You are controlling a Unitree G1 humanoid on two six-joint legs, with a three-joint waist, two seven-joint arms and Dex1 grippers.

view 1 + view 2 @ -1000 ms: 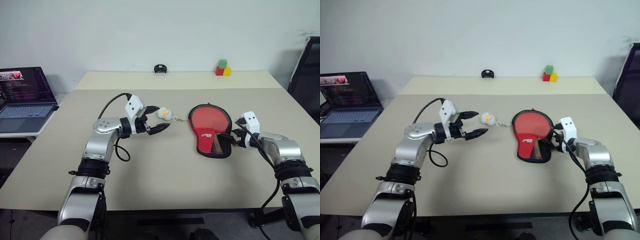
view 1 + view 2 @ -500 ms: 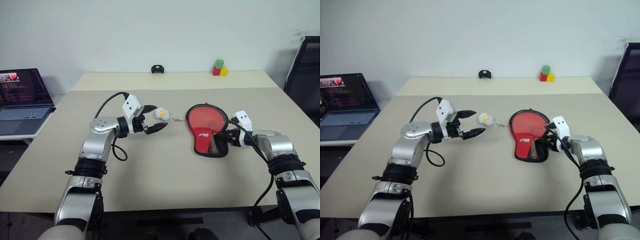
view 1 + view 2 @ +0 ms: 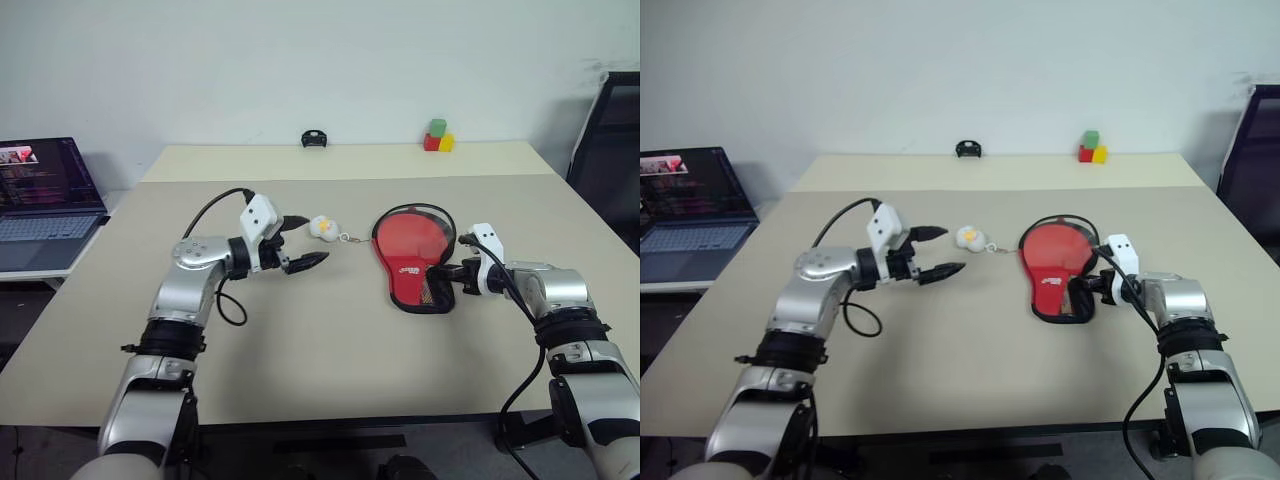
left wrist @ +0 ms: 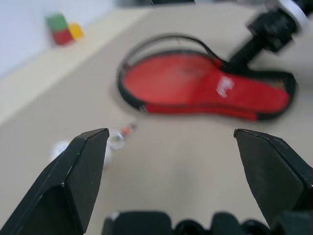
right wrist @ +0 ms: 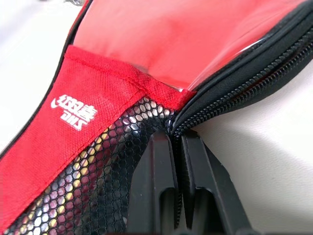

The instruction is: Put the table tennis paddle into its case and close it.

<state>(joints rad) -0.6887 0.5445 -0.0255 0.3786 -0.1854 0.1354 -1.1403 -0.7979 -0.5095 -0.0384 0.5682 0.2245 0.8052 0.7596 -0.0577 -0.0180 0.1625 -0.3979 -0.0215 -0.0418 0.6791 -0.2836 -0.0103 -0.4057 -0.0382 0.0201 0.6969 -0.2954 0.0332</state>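
The case lies flat on the desk, right of the middle, red side up, round end toward the far edge and narrow end toward the near edge. White lettering sits on the red band; black mesh pocket covers the narrow end. Black zip edge runs along the case's right side. Round part shows a smooth red face under a clear sheen; cannot tell whether that is the table tennis paddle or the case's own panel. Around the round end the black zip border lifts in a loop clear of the red surface.

Right gripper at the case's right edge by the narrow end, fingers pressed together, pinching the seam where mesh meets zip edge.

Left gripper hovers above the desk left of the case, well apart from it, jaws spread wide, nothing between them; fingertips aimed toward the case.

Small white-yellow charm rests on the desk just beyond the left gripper, joined by a thin chain to the case's round end.

Far edge: small black object near the middle, stack of green, red and yellow blocks toward the far right corner. Open laptop on a separate surface off the left edge.
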